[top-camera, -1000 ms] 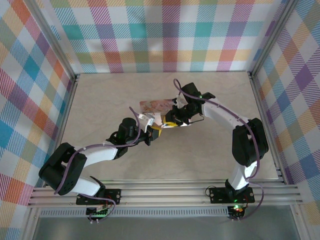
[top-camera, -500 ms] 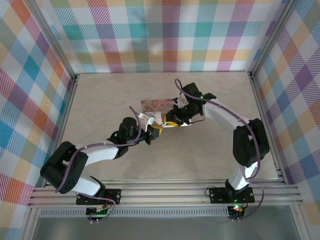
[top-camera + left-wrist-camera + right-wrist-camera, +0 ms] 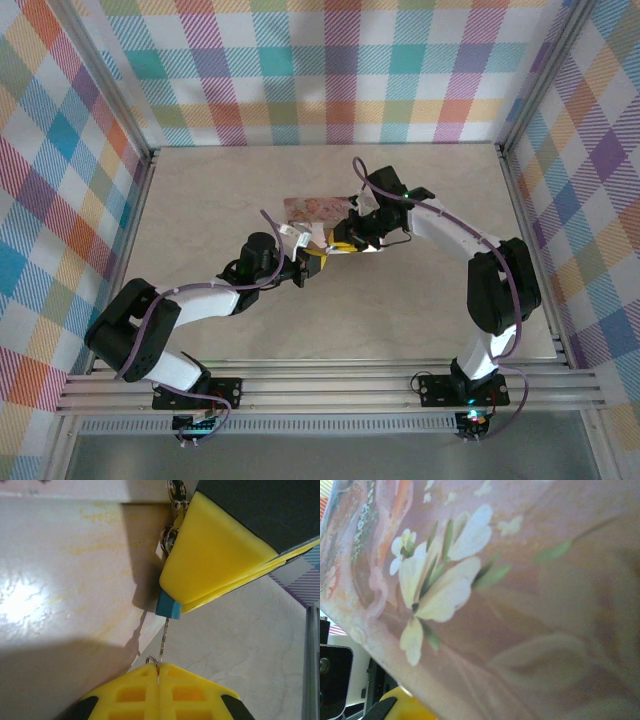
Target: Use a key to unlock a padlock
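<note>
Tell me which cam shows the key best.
Left wrist: the key is a thin blade seen edge-on, running from the shut left gripper up to the blue end of the padlock. In top external it is too small to tell. Right wrist faces the pink tin close up.

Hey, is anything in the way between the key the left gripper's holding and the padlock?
Nothing visible. The key runs straight from the left gripper up to the padlock's blue part, which pokes out from the right fingers. Whether its tip is in the keyhole cannot be told.
</note>
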`<state>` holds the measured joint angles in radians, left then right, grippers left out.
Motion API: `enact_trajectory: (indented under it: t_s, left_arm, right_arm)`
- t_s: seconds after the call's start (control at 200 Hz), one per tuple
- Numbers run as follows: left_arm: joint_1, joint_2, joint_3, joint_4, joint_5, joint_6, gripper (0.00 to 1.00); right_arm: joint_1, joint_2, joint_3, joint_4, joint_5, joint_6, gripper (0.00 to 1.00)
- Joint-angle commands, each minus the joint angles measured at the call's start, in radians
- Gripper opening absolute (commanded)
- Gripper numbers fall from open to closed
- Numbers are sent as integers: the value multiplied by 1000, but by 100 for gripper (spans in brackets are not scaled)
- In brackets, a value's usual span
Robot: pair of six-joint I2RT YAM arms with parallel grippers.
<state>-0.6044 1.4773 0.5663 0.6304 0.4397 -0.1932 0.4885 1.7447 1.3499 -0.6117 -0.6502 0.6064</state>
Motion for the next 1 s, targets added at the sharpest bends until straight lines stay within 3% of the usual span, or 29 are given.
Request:
enact_trajectory:
  t_s: [0.0,0.315,0.59,0.995]
  left_arm:
    - [-7,14,48,67,29,-33,0]
    - [-4,-5,61,46,29,-48,0]
    - [-3,-51,60,-35,-70,-7,0]
    - [-62,-62,41,9,-145,41,0]
  right_arm:
    - [6,-47,-5,44,-70,-6,0]
    - [6,-54,-30,20,-44,-57,0]
    - [7,-56,-35,5,-29,-52,0]
    - [7,-43,-34,19,-46,-6,0]
